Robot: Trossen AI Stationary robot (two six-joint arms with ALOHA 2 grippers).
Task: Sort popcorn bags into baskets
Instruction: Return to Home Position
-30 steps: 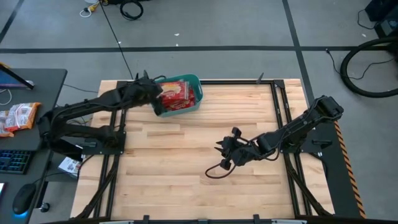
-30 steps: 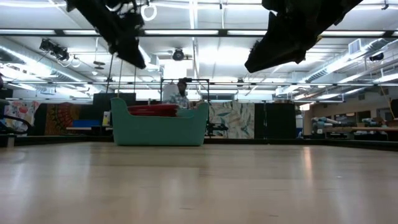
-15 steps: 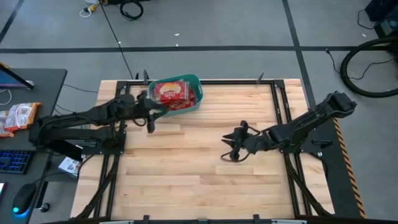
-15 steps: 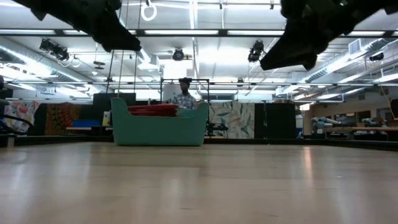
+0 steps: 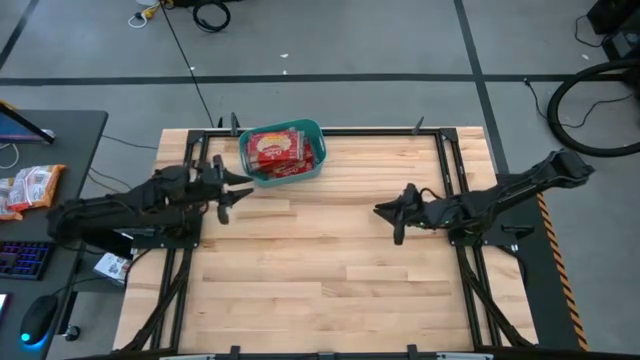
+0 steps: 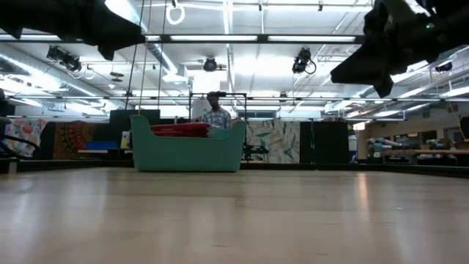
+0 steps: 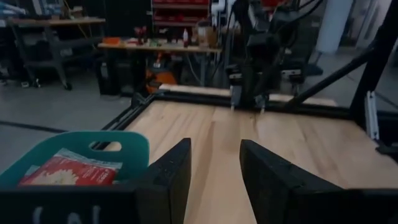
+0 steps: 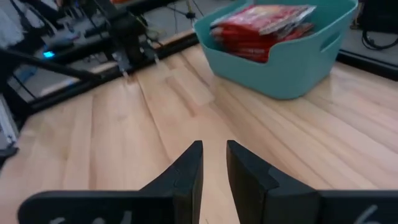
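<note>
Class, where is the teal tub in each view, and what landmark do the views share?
High view: tub at far edge of table, left of centre.
Low view: tub far back, left of centre.
Left wrist view: tub close beside left hand.
Right wrist view: tub well beyond right hand.
Shared landmark: red packets inside.

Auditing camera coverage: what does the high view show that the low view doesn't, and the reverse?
Only the high view: both arms whole, with the left gripper and the right gripper open and apart from the teal tub; the printed faces of the popcorn bags; orange-and-white snack packets on the side desk.
Only the low view: the room behind, the ceiling lights, and a person beyond the tub.
Both: the tub, the red bags piled in it, the wooden table, and dark parts of the arms.
</note>
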